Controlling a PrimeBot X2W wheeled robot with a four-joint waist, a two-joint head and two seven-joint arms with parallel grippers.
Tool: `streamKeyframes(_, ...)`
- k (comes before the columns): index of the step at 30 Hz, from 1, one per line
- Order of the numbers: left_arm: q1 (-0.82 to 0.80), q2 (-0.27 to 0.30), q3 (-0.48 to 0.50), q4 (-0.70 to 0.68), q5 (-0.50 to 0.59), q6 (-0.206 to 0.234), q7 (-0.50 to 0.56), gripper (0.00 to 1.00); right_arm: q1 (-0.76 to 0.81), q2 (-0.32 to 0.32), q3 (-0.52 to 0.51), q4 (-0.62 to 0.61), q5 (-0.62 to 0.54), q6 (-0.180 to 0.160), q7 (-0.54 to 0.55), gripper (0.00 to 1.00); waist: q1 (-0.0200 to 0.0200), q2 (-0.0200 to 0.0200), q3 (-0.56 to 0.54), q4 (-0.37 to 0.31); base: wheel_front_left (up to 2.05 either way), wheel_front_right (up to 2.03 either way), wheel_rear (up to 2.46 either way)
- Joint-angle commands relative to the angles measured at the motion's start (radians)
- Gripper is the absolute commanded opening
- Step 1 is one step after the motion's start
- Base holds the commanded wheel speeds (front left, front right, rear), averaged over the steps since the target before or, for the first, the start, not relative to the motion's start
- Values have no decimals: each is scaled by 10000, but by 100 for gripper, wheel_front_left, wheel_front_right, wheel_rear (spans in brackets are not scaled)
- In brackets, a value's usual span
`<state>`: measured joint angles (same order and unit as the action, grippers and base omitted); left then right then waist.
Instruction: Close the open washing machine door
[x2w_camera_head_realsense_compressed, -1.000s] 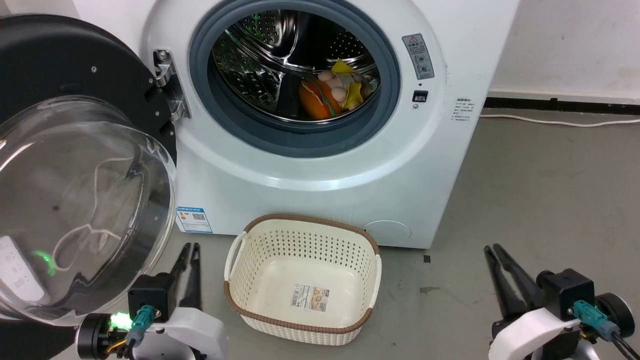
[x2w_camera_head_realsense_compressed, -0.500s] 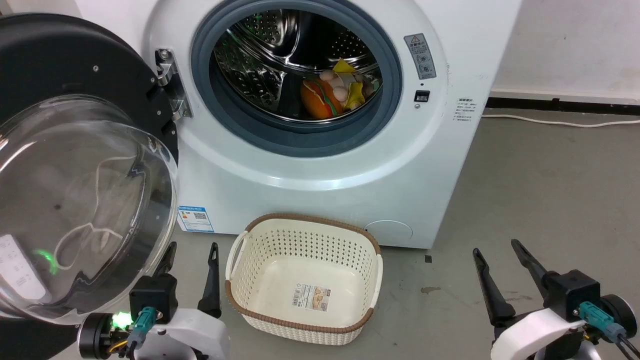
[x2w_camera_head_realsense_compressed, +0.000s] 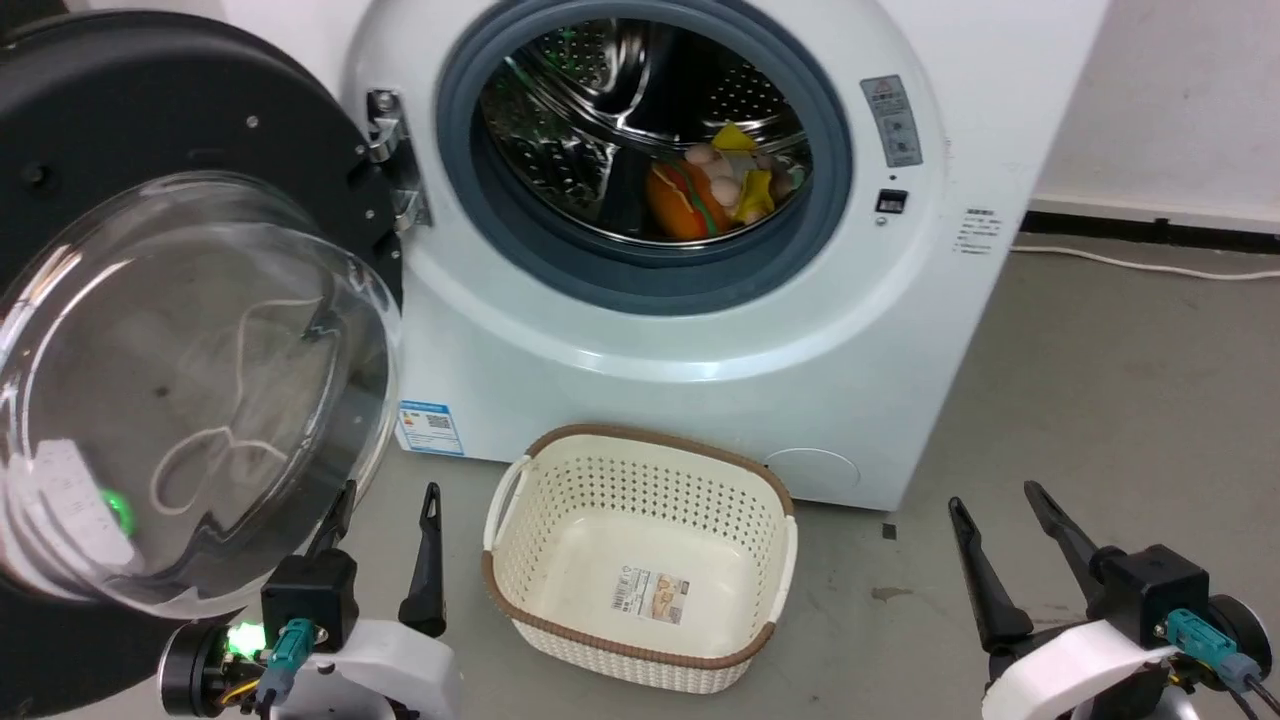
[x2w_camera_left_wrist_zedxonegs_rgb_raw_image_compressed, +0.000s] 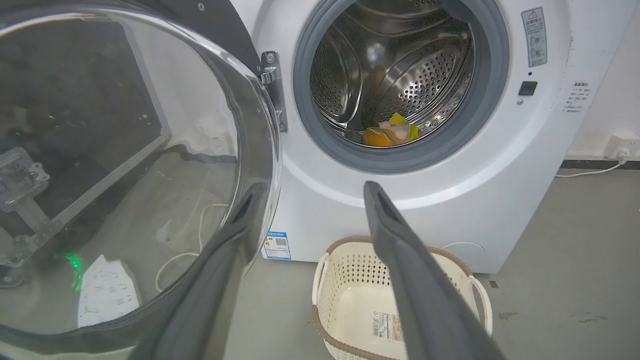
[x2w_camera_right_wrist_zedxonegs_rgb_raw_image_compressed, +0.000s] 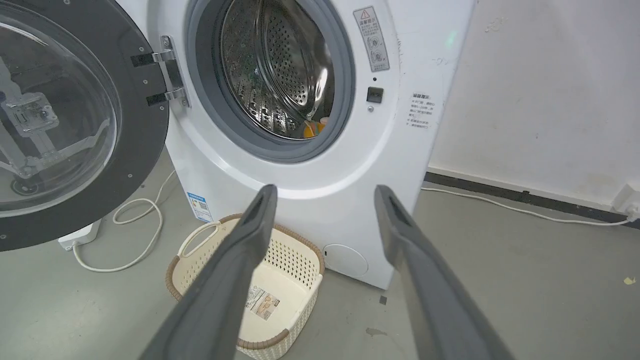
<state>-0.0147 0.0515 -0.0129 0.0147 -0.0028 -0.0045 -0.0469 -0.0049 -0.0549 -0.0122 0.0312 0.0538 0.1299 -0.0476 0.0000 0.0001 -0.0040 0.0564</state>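
The door stands wide open at the left of the head view. It hangs from a metal hinge on the white washer, its black ring well clear of the opening. Its clear bulging window swells toward the camera, with a green glint low in the glass. The washer's mouth is uncovered: a grey gasket rings the steel drum, and a small heap of orange and yellow toys lies at the drum's bottom. A blue label sits low on the washer front, just beside the window's edge. On the grey floor in front of the washer sits a cream basket with a brown rim, holding nothing but a sticker on its base. The left tool is low at the left, between the door and the basket, its two dark fingers spread apart and gripping nothing. Its outer finger lies right at the lower rim of the window and may be touching the glass, though the wrist view does not settle it. The right tool is low at the right, well apart from the washer and the basket, fingers likewise spread and bare. A white cable runs along the floor by the wall to the right of the washer.
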Motion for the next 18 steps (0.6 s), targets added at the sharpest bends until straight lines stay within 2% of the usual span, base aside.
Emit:
streamKeyframes(1,-25,47,-4,36,-13,-54,-118,100,-2,11,-3,61,85,2,-111,100,0,-1,-23,146,0,0,0)
streamKeyframes(18,101,144,84,-48,-51,46,-473,100,-228,17,389,456,289,3,-466,100,0,-1,8,1274,0,0,0)
